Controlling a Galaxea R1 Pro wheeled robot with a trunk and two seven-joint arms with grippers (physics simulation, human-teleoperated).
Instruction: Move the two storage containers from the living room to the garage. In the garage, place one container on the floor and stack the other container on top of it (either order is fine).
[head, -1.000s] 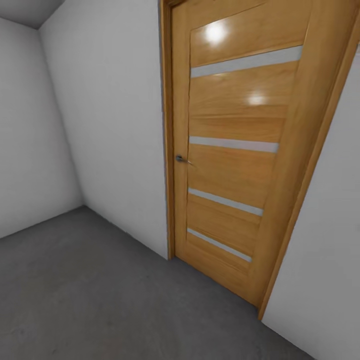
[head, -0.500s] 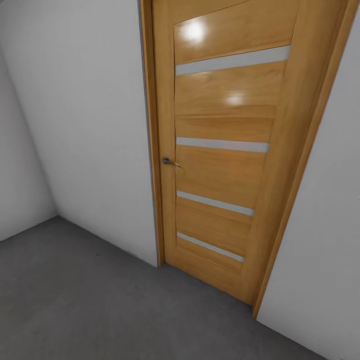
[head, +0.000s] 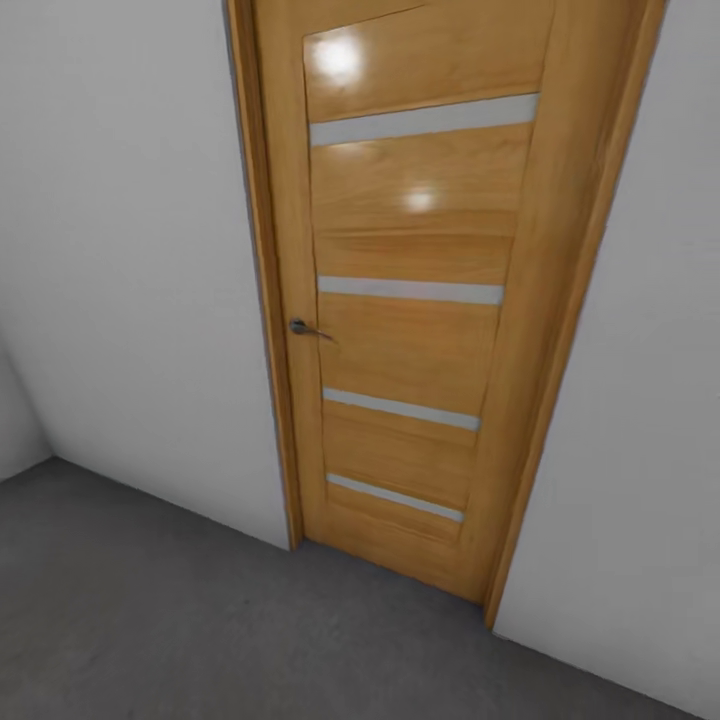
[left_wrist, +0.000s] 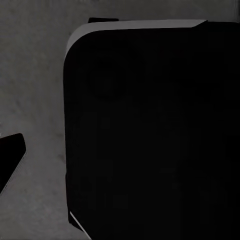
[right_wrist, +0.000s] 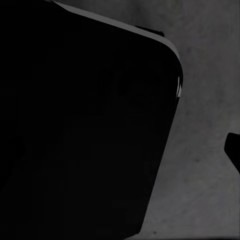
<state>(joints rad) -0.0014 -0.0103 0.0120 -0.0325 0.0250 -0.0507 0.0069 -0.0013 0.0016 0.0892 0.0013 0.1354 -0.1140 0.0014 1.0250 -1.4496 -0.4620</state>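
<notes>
dark grey rough floor (head: 150, 620), garage

The view has swung right, the wooden door (head: 410, 300) now more central.

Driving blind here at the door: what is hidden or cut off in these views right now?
- Wooden door: top cut off by the head view's upper edge.
- Whether the door is latched: cannot tell; the handle is too small.
- Left wrist view: a black rounded body blocks most of the dark grey floor.
- Right wrist view: a similar black body hides the floor; claw state unreadable.
</notes>
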